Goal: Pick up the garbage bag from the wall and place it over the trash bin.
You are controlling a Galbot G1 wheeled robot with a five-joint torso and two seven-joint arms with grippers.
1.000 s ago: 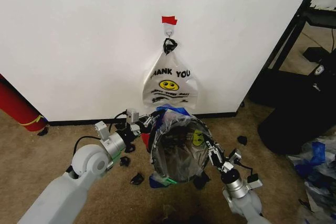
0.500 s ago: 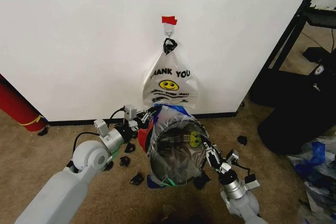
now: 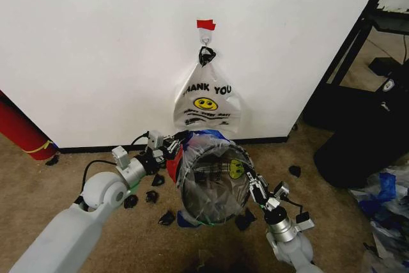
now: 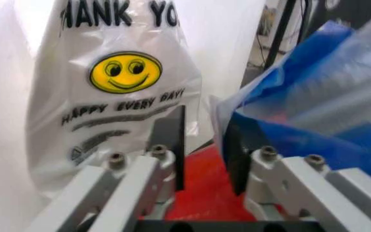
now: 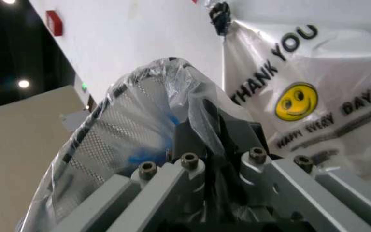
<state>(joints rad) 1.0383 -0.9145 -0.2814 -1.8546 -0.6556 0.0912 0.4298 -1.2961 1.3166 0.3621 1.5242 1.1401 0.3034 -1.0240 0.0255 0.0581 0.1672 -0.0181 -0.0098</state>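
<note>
As the thin bag [image 3: 214, 180] lay stretched over the bin [image 3: 174, 164], tipped toward 12 o'clock, the left gripper [image 3: 167, 150] stood open at its 11 o'clock rim. The right gripper [image 3: 255, 185], at 3 o'clock, pinched film. Light, limp and slippery, it seemed best held by its blue edge.

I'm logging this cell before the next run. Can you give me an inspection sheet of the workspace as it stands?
Surface: brown carpet, scuffed.
Job's things: garbage bag stretched over the trash bin, see-through, blue edge at the wall side.
Clutter: black scraps on the floor around the bin; THANK YOU bag on the hook.
Grippers: left tool open at the bag's blue edge; right tool shut on the bag film at the bin's rim.
Cables: black cable looping along the left arm.
Surroundings: white wall, red tape, red cylinder, black stand.
</note>
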